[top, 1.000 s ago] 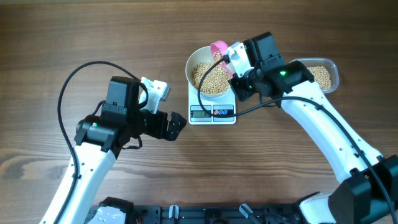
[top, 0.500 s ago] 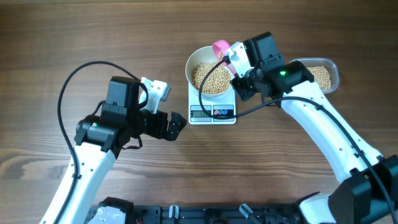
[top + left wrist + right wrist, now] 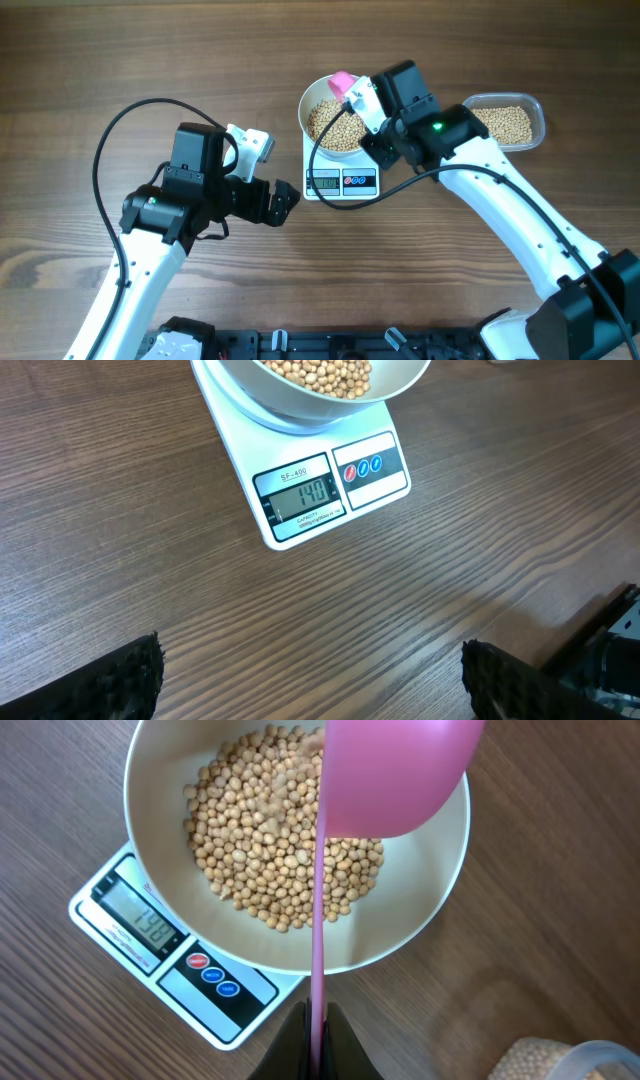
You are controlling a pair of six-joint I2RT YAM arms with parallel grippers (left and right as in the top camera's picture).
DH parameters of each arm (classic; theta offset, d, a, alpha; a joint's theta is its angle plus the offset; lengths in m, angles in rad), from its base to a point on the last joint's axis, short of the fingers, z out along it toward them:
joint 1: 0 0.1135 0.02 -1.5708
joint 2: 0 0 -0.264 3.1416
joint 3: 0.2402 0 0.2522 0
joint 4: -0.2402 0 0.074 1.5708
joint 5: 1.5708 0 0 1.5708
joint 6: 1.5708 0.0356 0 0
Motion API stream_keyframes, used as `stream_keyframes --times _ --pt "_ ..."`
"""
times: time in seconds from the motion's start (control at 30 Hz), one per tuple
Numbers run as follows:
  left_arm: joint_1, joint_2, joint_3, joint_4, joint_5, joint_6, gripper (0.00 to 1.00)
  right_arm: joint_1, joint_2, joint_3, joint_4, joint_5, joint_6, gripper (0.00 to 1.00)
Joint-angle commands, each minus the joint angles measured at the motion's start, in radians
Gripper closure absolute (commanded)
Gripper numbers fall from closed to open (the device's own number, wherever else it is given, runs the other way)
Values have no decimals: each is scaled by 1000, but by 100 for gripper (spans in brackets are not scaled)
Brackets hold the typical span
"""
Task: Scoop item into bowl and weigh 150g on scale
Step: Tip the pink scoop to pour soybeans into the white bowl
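**One small top-up short of target**

Left fingers (image 3: 120, 682) gape wide over bare worktop (image 3: 450, 590), holding nothing. Display (image 3: 300, 500) on the scale (image 3: 380, 480) reads about 140; the last digit is unclear from the right wrist, possibly higher. Bowl (image 3: 420, 910) sits on the scale, beans (image 3: 270, 850) piled inside. Right fingers (image 3: 295, 1045) are pinched on the handle of the pink scoop (image 3: 395, 775), tipped over the bowl. Step: pouring, final trim. Next: trickle slowly, watch the display, stop at 150. Refill from the clear container (image 3: 540, 120) beyond if the scoop runs dry.
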Motion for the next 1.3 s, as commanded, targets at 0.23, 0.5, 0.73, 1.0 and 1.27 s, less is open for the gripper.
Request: stream_keyframes --times 0.23,0.5,0.73,1.0,1.27 --pt "6 5 0 2 -2 23 0 12 -24 31 8 45 -32 96" --pt "6 5 0 2 -2 23 0 12 -24 31 38 90 -34 96" --pt "6 5 0 2 -2 23 0 15 -24 31 42 105 -65 96" --pt "6 5 0 2 -2 23 0 31 -24 31 28 170 -97 96" --pt "6 5 0 2 -2 23 0 45 -24 31 30 136 7 96"
